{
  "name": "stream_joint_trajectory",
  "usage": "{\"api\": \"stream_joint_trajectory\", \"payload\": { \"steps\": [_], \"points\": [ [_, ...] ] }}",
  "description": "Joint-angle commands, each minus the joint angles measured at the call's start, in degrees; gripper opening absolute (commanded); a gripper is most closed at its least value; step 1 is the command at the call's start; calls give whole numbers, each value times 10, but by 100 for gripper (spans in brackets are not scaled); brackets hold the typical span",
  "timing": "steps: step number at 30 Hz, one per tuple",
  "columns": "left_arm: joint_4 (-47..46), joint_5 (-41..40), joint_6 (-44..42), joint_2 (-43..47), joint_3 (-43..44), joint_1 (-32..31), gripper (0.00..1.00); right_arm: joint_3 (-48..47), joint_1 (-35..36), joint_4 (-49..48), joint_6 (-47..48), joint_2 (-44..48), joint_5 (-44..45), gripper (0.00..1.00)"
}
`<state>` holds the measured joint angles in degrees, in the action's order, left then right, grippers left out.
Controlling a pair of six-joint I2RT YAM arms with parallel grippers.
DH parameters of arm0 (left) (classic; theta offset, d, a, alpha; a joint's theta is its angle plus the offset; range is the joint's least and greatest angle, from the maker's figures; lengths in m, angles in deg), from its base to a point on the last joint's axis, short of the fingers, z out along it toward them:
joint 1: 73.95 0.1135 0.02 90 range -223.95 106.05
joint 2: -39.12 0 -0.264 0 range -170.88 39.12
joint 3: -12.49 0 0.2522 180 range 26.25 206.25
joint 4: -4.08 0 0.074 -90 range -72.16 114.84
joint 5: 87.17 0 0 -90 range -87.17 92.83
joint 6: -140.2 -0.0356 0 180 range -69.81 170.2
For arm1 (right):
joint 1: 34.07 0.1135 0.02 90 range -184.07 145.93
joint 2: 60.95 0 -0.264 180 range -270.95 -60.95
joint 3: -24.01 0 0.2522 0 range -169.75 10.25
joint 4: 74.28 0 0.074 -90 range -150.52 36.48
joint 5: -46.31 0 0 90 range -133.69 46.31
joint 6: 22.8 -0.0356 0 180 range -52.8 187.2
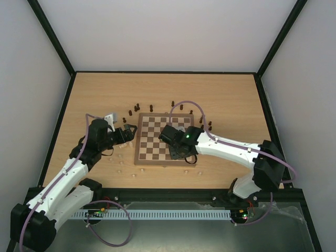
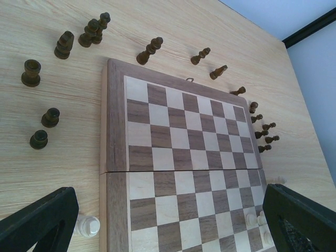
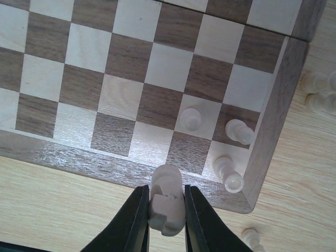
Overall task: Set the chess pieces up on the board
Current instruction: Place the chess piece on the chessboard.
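Right gripper [image 3: 166, 195] pinching a cream piece [image 3: 167, 181] at the board [image 3: 79, 157] edge — left gripper [image 2: 170, 223] spread wide, three cream pieces [image 3: 190, 118] in the corner

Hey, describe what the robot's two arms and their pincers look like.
Both the left arm and right arm have white shells, black joints and a looping lilac cable. The left pincer and right pincer have flat black fingers.

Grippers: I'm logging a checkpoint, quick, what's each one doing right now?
Left gripper: open, holding nothing.
Right gripper: closed, holding a pale chess piece.
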<state>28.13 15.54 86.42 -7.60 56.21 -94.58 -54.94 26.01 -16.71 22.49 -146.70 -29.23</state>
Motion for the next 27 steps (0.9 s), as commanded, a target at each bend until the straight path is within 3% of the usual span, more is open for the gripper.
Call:
{"api": "stream_joint_trajectory", "payload": {
  "steps": [1,27],
  "points": [
    [15,-7,1,7,16,-3,99,9,7,12,-20,-15,10,14],
    [16,-7,-1,9,13,-3,100,56,6,-39,-23,-68,12,16]
  ]
}}
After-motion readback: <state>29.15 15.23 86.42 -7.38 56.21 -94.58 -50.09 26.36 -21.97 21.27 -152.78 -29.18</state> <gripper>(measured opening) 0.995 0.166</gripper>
